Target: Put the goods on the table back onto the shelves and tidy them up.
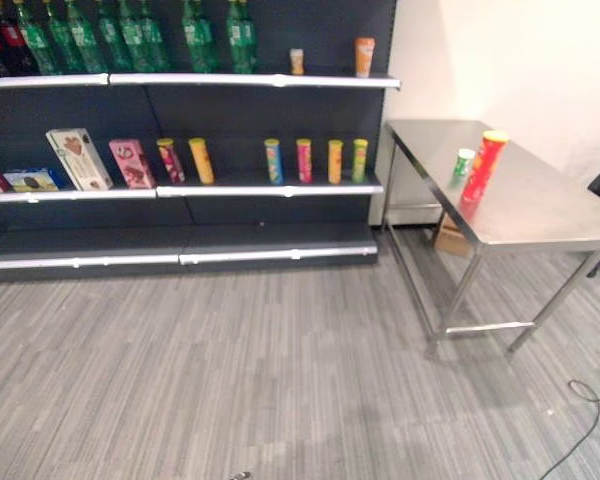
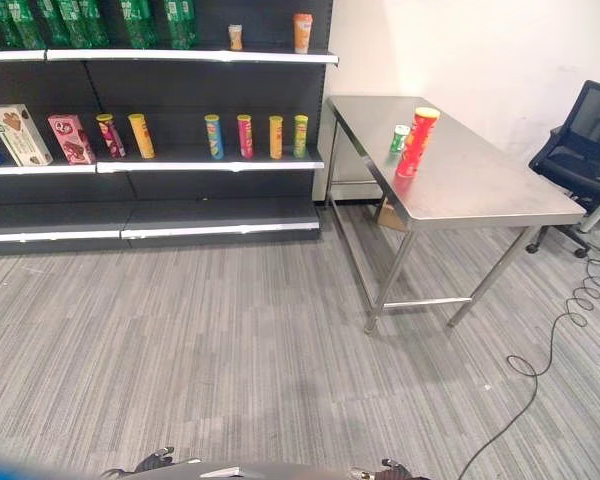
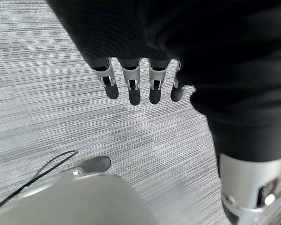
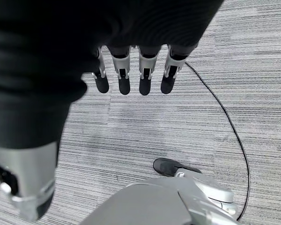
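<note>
Goods waiting on the steel tabletop [image 2: 480, 190] at the right of the head views: a tall red can [image 2: 418, 141] stands upright with a small green can [image 2: 399, 139] just beside it. Shelves [image 1: 270, 188] fill the upper left, with green bottles [image 1: 130, 35] on top and a row of cans [image 1: 316, 160] and boxes [image 1: 78, 158] below. Left hand [image 3: 131, 79] and right hand [image 4: 131, 72] both hang over the grey floor [image 1: 230, 380], fingers straight and empty.

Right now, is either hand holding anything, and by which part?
Nothing is held. The left hand and right hand hang open over the floor; the red can stands on the table.
</note>
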{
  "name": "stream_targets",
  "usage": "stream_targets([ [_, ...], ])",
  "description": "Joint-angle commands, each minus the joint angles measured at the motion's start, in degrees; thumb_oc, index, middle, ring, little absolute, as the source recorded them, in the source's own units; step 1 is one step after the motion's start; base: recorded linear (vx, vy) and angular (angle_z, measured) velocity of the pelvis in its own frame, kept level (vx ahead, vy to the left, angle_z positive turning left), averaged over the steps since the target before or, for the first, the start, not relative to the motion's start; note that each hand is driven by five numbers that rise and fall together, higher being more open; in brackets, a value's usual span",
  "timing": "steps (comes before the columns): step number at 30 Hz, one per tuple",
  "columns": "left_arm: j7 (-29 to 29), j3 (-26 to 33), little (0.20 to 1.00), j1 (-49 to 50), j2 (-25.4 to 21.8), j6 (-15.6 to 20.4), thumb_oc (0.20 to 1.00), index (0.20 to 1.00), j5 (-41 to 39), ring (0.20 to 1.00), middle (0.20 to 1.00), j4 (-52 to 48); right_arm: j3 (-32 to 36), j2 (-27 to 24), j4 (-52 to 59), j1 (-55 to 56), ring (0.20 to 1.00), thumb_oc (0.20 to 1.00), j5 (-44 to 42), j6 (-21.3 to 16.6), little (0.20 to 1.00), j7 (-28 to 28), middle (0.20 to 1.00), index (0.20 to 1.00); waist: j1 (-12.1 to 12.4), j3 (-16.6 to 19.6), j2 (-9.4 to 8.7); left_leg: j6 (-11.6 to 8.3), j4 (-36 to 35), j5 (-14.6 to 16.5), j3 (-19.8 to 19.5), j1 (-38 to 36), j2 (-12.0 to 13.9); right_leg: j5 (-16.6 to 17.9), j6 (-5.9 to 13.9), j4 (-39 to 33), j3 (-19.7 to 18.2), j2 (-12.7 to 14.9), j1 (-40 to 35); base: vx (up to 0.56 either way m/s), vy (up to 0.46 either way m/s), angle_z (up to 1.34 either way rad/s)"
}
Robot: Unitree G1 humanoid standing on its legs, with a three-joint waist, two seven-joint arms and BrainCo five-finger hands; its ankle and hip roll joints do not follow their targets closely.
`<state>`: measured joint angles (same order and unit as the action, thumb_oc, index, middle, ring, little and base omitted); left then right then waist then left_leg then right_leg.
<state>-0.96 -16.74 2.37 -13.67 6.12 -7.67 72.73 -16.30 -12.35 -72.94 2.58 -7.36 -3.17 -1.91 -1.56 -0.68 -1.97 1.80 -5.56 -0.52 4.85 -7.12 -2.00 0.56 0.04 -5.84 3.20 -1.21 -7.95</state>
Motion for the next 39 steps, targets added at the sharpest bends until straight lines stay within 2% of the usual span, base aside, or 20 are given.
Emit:
stream_targets([
  [1, 0.05, -0.96, 1.000, -4.64, 0.05, 1.69, 1.000, 1.000, 1.33, 1.000, 1.000, 0.98, -2.75, -1.62, -1.32, -3.58, 1.000, 1.000, -0.71, -1.16, 1.000, 0.85, 1.000, 1.000, -1.22, -1.25, -0.67, -4.47, 0.56, 3.65, -1.39, -1.76, 4.16, -3.32, 6.60, 1.96, -0.46, 5.40, 0.66, 0.00, 0.000, 0.00],
  [26, 0.95, -1.49, 1.000, -4.25, 0.86, 1.51, 1.000, 1.000, 2.19, 1.000, 1.000, 1.90, -1.03, -1.34, -3.55, -1.74, 1.000, 1.000, -3.96, -1.10, 1.000, 3.07, 1.000, 1.000, -2.47, -1.07, -0.13, -4.57, 0.56, 4.00, -0.64, -2.32, 4.43, -3.41, 6.42, 1.48, -1.49, 4.99, 0.32, 0.00, -0.002, -0.01],
  [36, 0.95, -1.35, 1.000, -4.05, 0.78, 1.37, 1.000, 1.000, 2.28, 1.000, 1.000, 2.02, -2.14, -1.48, -1.09, -2.48, 1.000, 1.000, -3.76, -1.58, 1.000, 2.92, 1.000, 1.000, -2.15, -1.33, -0.23, -4.75, 0.56, 4.01, -0.73, -2.44, 4.65, -3.66, 6.23, 1.59, -1.68, 4.76, 0.43, 0.00, -0.010, 0.00],
  [39, 1.10, -0.55, 1.000, -3.94, 0.55, 1.27, 1.000, 1.000, 1.00, 1.000, 1.000, 1.81, -2.43, -1.37, -0.89, -2.83, 1.000, 1.000, -3.77, -1.42, 1.000, 3.25, 1.000, 1.000, -1.76, -1.87, -0.57, -4.83, 2.64, 4.59, -0.99, -1.57, 4.94, -4.27, 5.83, 2.80, -1.88, 4.62, 0.84, 0.01, -0.062, -0.03],
])
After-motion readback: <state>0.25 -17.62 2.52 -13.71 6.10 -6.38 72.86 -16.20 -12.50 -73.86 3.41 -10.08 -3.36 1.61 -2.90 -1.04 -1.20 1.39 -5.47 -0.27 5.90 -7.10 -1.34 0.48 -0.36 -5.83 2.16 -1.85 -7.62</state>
